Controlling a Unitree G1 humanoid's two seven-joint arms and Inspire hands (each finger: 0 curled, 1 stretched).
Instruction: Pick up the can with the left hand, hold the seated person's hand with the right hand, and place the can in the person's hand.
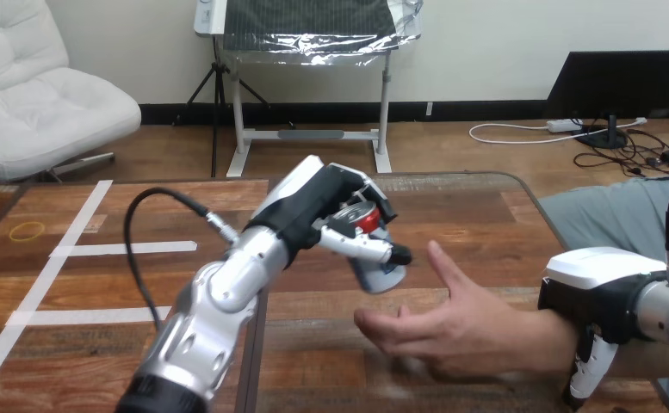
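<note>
A silver can (374, 267) with a red top is tilted in the air above the table's middle, and my left hand (335, 206) is shut on it, fingers wrapped round its side. Just right of and below the can, the person's hand (451, 323) lies open, thumb up, a short gap from the can. My right hand (602, 301) sits on the person's wrist at the right, with its fingers curled down round the wrist's near side.
White tape lines (98, 249) cross the left part of the wooden table (451, 206). A yellow rubber band (27, 231) lies at the far left.
</note>
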